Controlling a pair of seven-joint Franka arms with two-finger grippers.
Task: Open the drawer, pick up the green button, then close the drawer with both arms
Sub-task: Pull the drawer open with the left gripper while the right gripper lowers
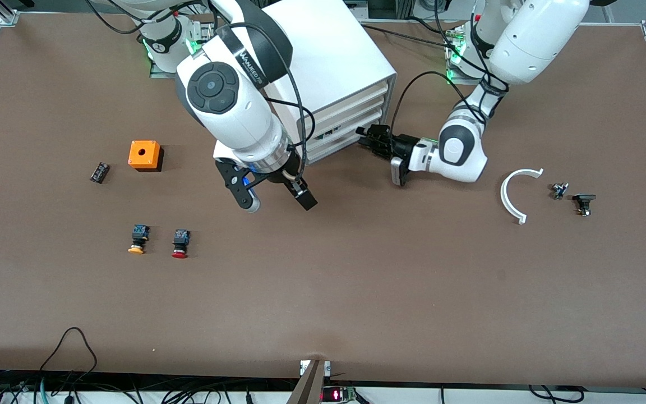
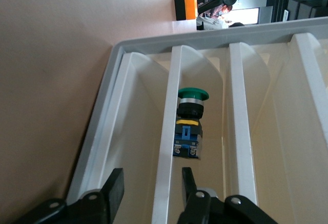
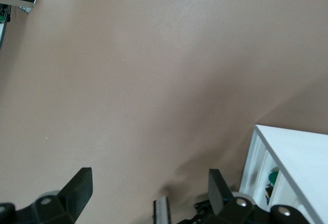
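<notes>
The white cabinet (image 1: 328,67) stands at the back middle of the table, its stacked drawers (image 1: 351,123) facing the left arm's end. My left gripper (image 1: 365,139) is at the lower drawer fronts. In the left wrist view it (image 2: 152,180) is open, with one finger on each side of a drawer's white wall (image 2: 165,126), not touching it. The green-capped button (image 2: 188,124) lies in that drawer next to the wall. My right gripper (image 1: 275,193) is open and empty above the table, just in front of the cabinet's near corner. In the right wrist view (image 3: 149,183) the cabinet corner (image 3: 292,162) and a bit of green cap (image 3: 273,175) show.
Toward the right arm's end lie an orange box (image 1: 144,155), a small black part (image 1: 99,172), a yellow-capped button (image 1: 138,240) and a red-capped button (image 1: 180,244). Toward the left arm's end lie a white curved piece (image 1: 516,193) and two small dark parts (image 1: 559,191) (image 1: 584,203).
</notes>
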